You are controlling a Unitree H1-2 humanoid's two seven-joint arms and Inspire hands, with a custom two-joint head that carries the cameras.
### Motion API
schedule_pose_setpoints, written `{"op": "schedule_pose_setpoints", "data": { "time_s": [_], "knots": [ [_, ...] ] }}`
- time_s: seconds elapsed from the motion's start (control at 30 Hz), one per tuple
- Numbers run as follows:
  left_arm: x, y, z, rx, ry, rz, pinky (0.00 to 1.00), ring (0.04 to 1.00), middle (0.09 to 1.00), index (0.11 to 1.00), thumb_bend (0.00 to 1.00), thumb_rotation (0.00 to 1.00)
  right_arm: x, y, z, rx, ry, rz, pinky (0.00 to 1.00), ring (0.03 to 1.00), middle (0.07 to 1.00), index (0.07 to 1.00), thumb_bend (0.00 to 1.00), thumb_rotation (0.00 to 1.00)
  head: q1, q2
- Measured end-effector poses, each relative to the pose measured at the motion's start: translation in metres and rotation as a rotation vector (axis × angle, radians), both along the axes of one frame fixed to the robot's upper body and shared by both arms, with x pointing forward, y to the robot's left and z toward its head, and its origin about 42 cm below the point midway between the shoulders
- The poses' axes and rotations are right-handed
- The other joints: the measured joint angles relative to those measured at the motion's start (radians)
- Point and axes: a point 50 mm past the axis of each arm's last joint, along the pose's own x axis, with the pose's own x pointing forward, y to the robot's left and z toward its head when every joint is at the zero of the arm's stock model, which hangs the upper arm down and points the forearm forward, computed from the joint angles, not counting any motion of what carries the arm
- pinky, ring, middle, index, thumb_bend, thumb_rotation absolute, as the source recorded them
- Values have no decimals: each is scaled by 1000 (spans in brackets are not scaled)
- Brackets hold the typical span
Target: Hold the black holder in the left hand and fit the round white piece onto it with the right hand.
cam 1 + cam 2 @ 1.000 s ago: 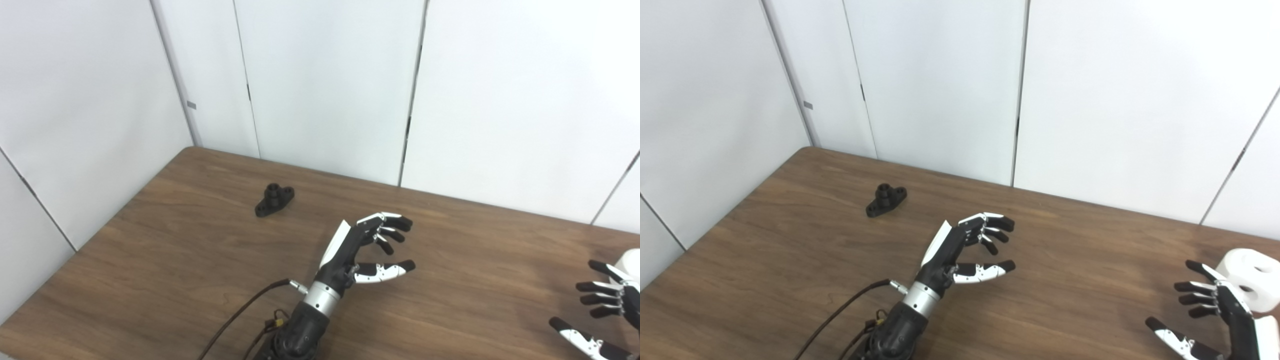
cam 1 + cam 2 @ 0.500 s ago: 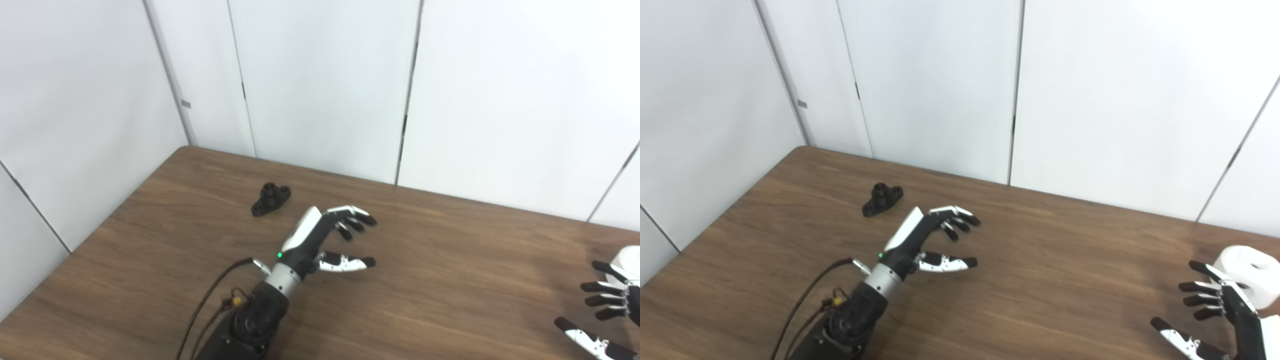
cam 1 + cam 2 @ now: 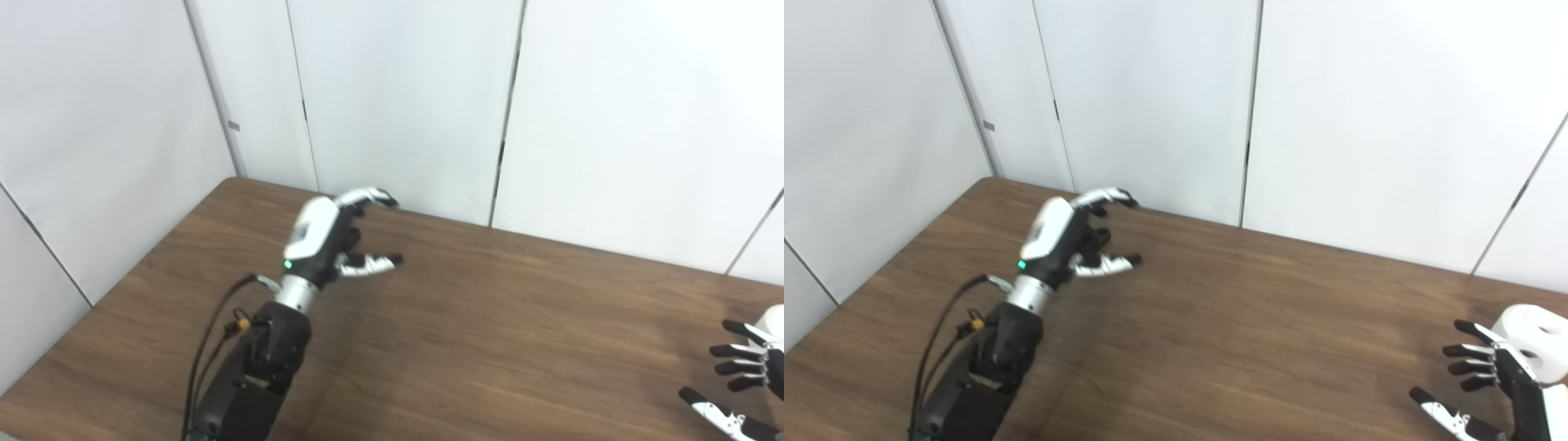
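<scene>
Tabletop (image 3: 1249, 343) of dark wood grain, bounded at the far and left edges by white panelled walls (image 3: 1151, 104). Left hand (image 3: 1072, 242) is seen raised over the far left part of the table, its white back turned upward and a green light lit near the wrist; the fingers (image 3: 1105, 196) are spread and curved forward, the thumb (image 3: 1108, 264) is extended below them, and nothing can be seen gripped between them. Black holder (image 3: 1100, 235) is shown only in part, as a small dark shape just past the palm between fingers and thumb; whether it is touched by the hand cannot be told. Dark cables (image 3: 937, 334) are run along the left forearm. Right hand (image 3: 1488, 380) is placed low at the right edge, partly cut off by the frame, with dark-tipped fingers (image 3: 1461, 352) held apart and nothing held. Round white piece (image 3: 1534, 340), roll-shaped with a recess in its top, is rested on the table just beyond the right hand's fingertips at the far right; contact between them cannot be made out. Holder and white piece are set well apart, at opposite sides of the table.
</scene>
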Motion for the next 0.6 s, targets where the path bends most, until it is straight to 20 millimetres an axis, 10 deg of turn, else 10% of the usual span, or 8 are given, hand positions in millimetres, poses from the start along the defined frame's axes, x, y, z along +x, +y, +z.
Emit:
{"op": "schedule_pose_setpoints", "data": {
  "time_s": [0.6],
  "knots": [
    [10, 34, 15, 45, 94, 272, 903, 1000, 1000, 734, 949, 292, 0, -1, 1, -2, -6, -3, 428, 546, 619, 755, 522, 3, 2, 8]
  ]
}}
